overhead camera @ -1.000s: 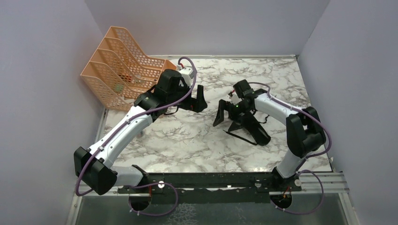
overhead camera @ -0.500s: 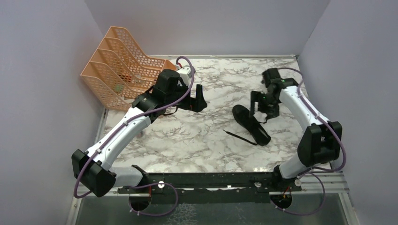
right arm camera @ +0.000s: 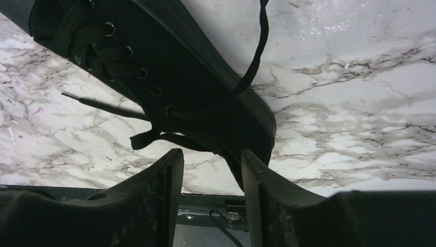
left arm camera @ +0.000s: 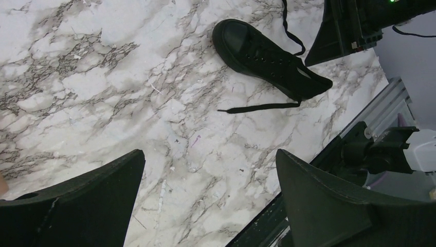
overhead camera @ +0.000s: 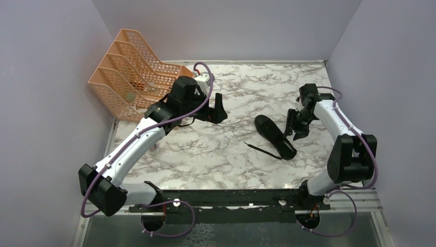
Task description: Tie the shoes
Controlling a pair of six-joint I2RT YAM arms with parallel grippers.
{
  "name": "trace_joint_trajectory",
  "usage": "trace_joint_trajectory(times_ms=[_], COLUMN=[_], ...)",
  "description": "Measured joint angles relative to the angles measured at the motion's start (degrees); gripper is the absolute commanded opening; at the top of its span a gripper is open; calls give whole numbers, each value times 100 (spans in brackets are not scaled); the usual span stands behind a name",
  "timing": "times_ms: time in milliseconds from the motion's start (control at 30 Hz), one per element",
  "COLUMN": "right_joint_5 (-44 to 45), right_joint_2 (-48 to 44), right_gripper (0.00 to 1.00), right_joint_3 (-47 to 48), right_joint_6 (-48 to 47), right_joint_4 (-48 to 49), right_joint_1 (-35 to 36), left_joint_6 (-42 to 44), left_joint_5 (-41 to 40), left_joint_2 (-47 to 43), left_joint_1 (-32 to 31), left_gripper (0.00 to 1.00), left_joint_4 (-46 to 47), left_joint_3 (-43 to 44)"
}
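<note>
One black low-cut shoe (overhead camera: 275, 136) lies slantwise on the marble table, toe toward the far left, laces untied. A loose lace (overhead camera: 259, 150) trails off its near left side; another lace (right arm camera: 257, 46) runs over its far side. My right gripper (overhead camera: 297, 126) hovers just right of the shoe's heel half. Its jaws (right arm camera: 212, 154) stand partly apart with nothing between them, and the shoe's heel (right arm camera: 180, 62) sits just beyond the fingertips. My left gripper (overhead camera: 216, 110) hangs wide open over bare table, well left of the shoe (left arm camera: 267, 59), its jaws (left arm camera: 209, 157) empty.
An orange mesh file rack (overhead camera: 136, 72) stands at the back left, behind my left arm. A black metal rail (overhead camera: 231, 198) runs along the table's near edge. Lilac walls close in the left, back and right sides.
My right gripper swung from over the shoe's left side to its right side and its jaws narrowed. The shoe, the laces and the left arm stayed put.
</note>
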Motion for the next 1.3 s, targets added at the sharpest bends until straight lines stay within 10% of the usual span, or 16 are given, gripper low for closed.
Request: trace_joint_trajectory(times_ms=[633, 867, 1300], right_joint_5=[-610, -820, -2031], right_joint_2=[468, 490, 37], right_gripper=[46, 2, 1], right_joint_3=[-498, -553, -789], right_joint_6=[-295, -511, 9], right_joint_4=[616, 813, 1436], right_joint_1=[-2, 0, 785], left_joint_6=[85, 103, 103], left_joint_5=[48, 48, 42], left_joint_2=[-142, -142, -140], left_joint_1=[0, 0, 0], left_gripper=[99, 99, 99], left_joint_4=[-76, -81, -81], left_joint_3=[0, -2, 0])
